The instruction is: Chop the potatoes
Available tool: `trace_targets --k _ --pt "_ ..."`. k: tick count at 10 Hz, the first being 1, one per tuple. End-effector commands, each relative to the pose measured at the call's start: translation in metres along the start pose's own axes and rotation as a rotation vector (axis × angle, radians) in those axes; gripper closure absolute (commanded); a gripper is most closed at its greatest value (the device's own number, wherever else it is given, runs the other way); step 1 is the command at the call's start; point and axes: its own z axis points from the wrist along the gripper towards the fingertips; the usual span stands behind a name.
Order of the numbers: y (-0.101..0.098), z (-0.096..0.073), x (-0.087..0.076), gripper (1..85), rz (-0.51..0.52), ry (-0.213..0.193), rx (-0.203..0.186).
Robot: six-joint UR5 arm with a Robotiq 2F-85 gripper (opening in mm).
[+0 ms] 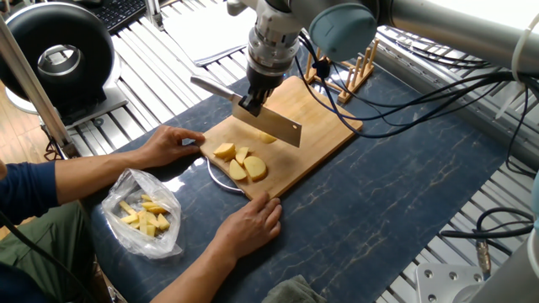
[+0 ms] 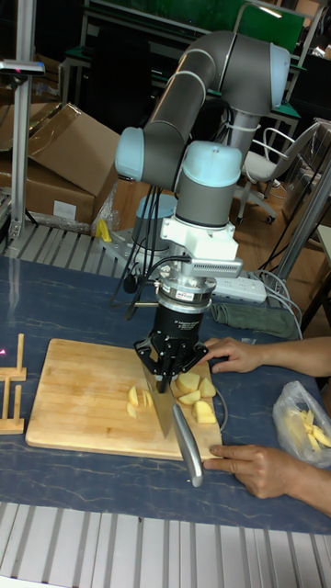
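Danger lies in the person's hands [image 1: 248, 223] steadying the cutting board [image 1: 316, 126] beside the potatoes [image 1: 240, 162] piled at its near end, since the pincer [image 1: 253, 103], clamped on the knife [image 1: 269, 124], could chop wide and catch fingers.

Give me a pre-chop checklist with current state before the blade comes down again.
1. Knife held by gripper: ok, jaws closed on it.
2. Potatoes on the cutting board: ok, cluster near the board's front corner.
3. Blade over a piece: cannot tell; one piece sits at the blade's edge, the main cluster is beside it.
4. Person's hands clear: not ok, one hand and the other hand hold the board's edges near the potatoes.
5. Bag of cut pieces clear of the board: ok.
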Motion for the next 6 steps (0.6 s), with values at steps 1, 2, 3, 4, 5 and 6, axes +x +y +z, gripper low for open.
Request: trace_targets --k 1,2,3,4,5,6 --pt "0.0000 0.0000 -0.0017 84.7 0.007 -0.005 -0.009" --pt "0.0000 0.0002 -0.0016 84.7 0.007 -0.005 -0.009" --pt "0.0000 0.0005 -0.0013 84.7 0.007 -0.005 -0.009" --pt "0.0001 0.0009 -0.0009 84.7 0.009 -0.005 -0.009" --pt "-0.0004 0.0016 -0.0012 84.7 0.009 -0.008 -0.008" --pt "-0.0004 0.0025 -0.0008 84.7 0.007 -0.008 -0.008"
